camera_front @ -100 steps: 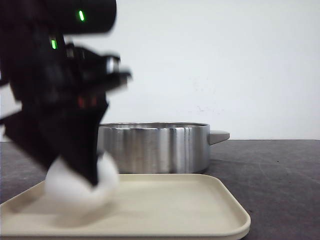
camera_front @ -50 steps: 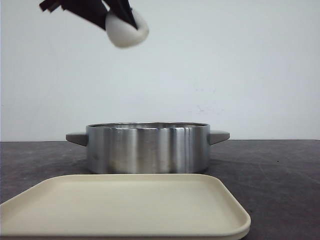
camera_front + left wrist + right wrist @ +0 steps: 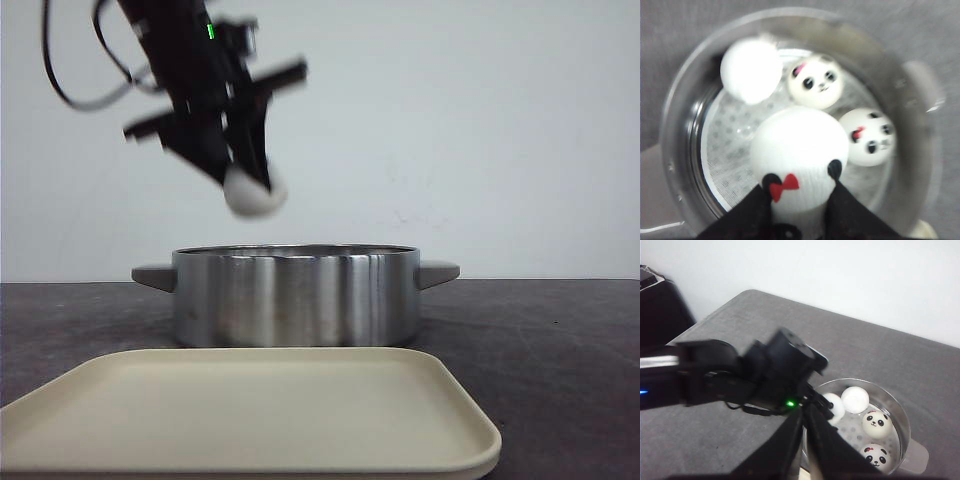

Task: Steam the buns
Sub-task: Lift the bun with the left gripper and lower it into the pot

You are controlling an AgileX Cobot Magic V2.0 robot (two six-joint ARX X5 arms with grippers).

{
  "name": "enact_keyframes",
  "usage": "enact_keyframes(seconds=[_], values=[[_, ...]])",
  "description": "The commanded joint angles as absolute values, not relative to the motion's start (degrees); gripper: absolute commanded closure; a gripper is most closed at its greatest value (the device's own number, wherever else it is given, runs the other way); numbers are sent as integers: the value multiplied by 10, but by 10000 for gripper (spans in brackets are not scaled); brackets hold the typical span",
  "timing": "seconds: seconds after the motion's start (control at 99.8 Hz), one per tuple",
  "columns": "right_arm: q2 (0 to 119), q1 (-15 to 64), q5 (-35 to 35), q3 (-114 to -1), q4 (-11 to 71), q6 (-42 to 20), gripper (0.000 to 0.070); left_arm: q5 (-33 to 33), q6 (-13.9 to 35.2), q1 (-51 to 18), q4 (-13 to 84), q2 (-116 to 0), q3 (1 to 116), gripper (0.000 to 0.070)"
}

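Observation:
My left gripper [image 3: 245,175] is shut on a white panda bun [image 3: 252,192] and holds it in the air just above the steel pot [image 3: 295,295]. In the left wrist view the held bun [image 3: 800,150], with black ears and a red bow, sits between the dark fingers over the pot's perforated steamer plate [image 3: 730,145]. Three buns lie in the pot: one turned face away [image 3: 751,70] and two showing panda faces [image 3: 815,81] [image 3: 868,136]. My right gripper [image 3: 805,425] is high above the table, jaws together and empty, out of the front view.
A cream tray [image 3: 250,410] lies at the front of the dark table, with no buns on it. The pot has grey side handles [image 3: 437,272]. The left arm [image 3: 740,375] reaches across toward the pot [image 3: 902,415] in the right wrist view.
My left gripper lifted the bun off the cream tray, rose high, and has now come down and forward to hang just over the pot.

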State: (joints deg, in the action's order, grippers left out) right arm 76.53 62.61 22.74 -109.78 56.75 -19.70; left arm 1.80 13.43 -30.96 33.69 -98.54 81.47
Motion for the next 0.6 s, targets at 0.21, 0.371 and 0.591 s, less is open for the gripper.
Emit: enact_keyframes(seconds=[0.21, 0.371, 0.591], values=[[771, 634, 230, -1110, 562, -195, 694, 20, 129, -309, 318, -1070, 830, 571], [771, 634, 230, -1110, 562, -196, 694, 19, 129, -308, 312, -1076, 830, 204], [771, 636, 230, -1110, 562, -202, 694, 20, 130, -307, 316, -1076, 834, 137]])
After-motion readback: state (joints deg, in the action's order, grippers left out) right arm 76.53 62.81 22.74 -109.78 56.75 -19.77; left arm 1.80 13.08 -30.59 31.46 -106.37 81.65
